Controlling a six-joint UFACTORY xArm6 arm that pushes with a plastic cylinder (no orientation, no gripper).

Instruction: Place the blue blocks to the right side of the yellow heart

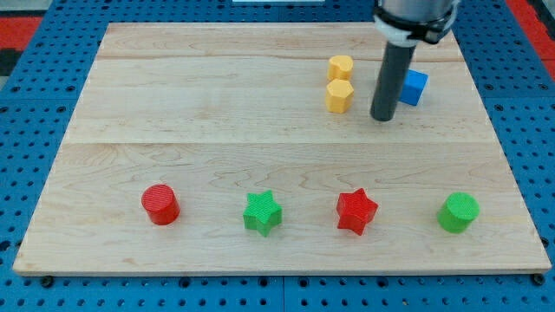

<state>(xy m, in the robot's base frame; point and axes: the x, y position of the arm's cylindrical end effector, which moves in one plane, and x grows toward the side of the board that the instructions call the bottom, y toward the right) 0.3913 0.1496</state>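
The surface [217,104] is a pale wooden board made of joined planks, lying on a blue pegboard [35,104] dotted with holes; a strip of red shows at the view's top corners. Along the view's bottom, from left to right, stand a red cylinder [160,204], a green star [262,212], a red star [356,211] and a green cylinder [458,212], well apart from one another. Toward the view's top right, two yellow blocks sit one just above the other: the upper yellow block [341,67] and a yellow hexagon [339,95]; their exact shapes are hard to make out. My tip [382,118] rests just right of the hexagon, and a blue cube [414,87] lies just beside the rod on its right. There is no gripper.
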